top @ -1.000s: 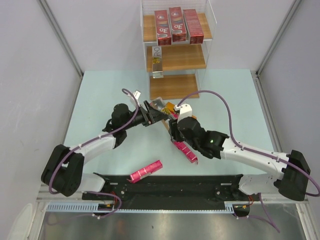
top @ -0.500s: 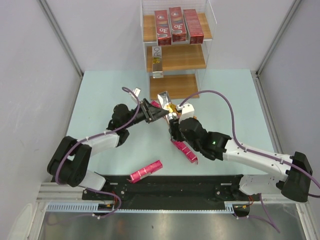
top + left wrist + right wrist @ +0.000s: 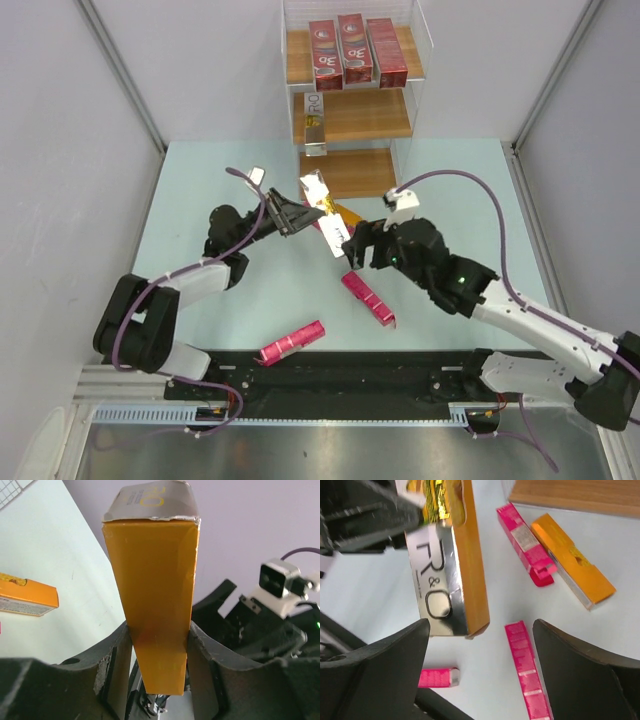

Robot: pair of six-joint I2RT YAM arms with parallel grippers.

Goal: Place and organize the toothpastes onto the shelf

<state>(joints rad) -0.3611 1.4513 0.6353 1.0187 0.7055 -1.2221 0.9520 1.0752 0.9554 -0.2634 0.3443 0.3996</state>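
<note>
The shelf stands at upper centre. Mid-frame, the gold-and-silver carton looks light and stiff but crushable, so it is best held across its narrow sides near the middle, where the left gripper pinches it. The right gripper gapes empty.

Between the black left fingers, the held carton is plain orange with a silver face. Ahead of the black right fingers, that face bears dark "R&O" letters and gold foil. Beyond lie pink cartons with white labels and an orange carton, on the pale mint table.
</note>
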